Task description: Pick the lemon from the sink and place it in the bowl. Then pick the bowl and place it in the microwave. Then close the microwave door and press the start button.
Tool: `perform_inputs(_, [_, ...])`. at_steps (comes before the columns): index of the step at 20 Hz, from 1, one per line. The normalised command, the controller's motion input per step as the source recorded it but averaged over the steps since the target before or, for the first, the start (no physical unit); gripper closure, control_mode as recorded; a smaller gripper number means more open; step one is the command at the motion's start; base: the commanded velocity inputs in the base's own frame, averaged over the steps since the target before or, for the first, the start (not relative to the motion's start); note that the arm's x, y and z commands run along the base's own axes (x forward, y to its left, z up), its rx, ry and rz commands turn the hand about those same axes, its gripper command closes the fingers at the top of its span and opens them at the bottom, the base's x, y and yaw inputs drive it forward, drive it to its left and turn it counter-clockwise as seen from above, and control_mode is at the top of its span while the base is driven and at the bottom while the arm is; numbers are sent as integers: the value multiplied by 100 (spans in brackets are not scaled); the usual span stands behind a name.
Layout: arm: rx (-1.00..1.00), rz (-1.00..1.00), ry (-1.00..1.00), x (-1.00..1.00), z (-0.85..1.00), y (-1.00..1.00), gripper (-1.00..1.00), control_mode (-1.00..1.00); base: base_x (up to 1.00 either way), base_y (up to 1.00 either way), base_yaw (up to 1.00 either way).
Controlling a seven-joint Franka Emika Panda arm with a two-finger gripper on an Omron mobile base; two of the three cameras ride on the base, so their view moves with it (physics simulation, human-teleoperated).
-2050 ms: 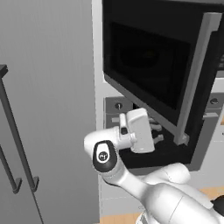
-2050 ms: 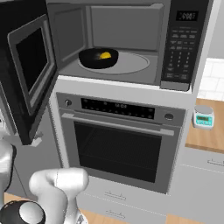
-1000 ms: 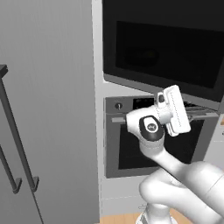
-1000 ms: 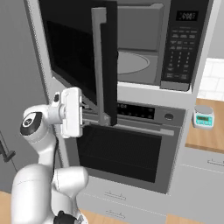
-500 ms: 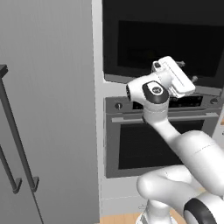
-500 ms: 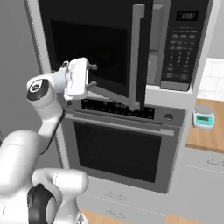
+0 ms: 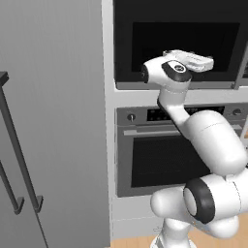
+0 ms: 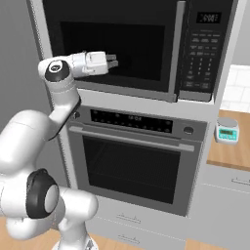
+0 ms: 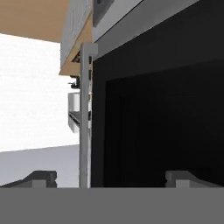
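The microwave door (image 8: pixel 117 44) lies against the microwave (image 8: pixel 195 19) front, shut or very nearly so; its dark window (image 7: pixel 184 43) shows nothing inside. The lemon and the bowl are hidden behind it, and the sink is out of view. My gripper (image 8: pixel 115 61) hovers level in front of the door's left half, pointing right, open with nothing between its fingers. In the hand view the gripper (image 9: pixel 113 179) shows its tips spread wide, looking along the door face (image 9: pixel 166 131) toward its grey edge (image 9: pixel 85 118). The button panel (image 8: pixel 202 53) is to the right of the door.
The larger oven (image 8: pixel 136 166) with its bar handle (image 8: pixel 132 139) sits right below the microwave. A tall grey cabinet front (image 7: pixel 53 121) with dark handles stands to the left. A small scale (image 8: pixel 227 129) rests on the wooden counter (image 8: pixel 229 154) at right.
The microwave door has swung from wide open to lying against the front. My gripper has followed it to the right and upward, and its fingers have spread wide.
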Motion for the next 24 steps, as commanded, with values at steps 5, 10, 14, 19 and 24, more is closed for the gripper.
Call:
perform_inputs(5, [10, 17, 25, 67, -3, -28, -100, -100, 0, 0, 0])
perform_inputs(10, [12, 18, 20, 43, -24, -30, -100, -100, 0, 0, 0])
perform_inputs(14, [16, 8, 10, -46, 6, -60, -100, -100, 0, 0, 0])
perform_inputs(19, [28, 0, 12, -100, 30, -89, -100, -100, 0, 0, 0])
perform_inputs(24, [31, -4, 19, -93, 13, -95, -100, -100, 0, 0, 0])
